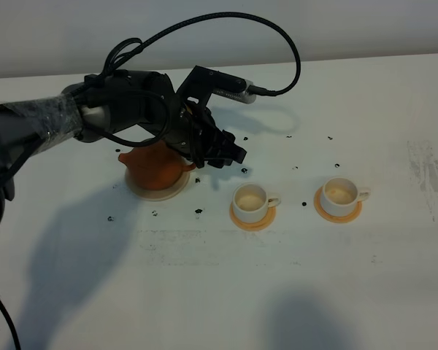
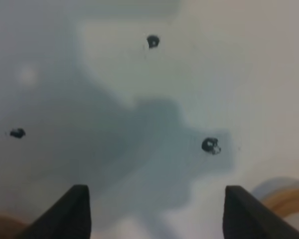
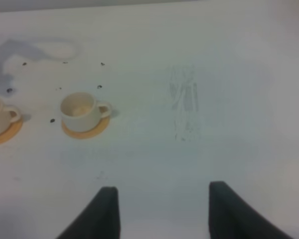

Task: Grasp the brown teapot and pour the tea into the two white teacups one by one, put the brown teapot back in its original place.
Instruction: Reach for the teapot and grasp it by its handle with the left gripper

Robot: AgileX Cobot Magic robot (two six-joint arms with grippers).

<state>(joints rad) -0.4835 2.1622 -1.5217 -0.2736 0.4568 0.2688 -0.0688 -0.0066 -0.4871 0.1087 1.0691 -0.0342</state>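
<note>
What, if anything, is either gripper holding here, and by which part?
Nothing is held. The left gripper has its fingers apart over bare table, the brown teapot rests on its saucer, and the right gripper is empty too.

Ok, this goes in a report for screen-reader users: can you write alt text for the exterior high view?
A black robot arm reaches from the left over a round reddish-brown clay teapot on a pale cream saucer, its gripper past the pot's right side. Further right, two white teacups stand on orange round coasters on the white table.
</note>
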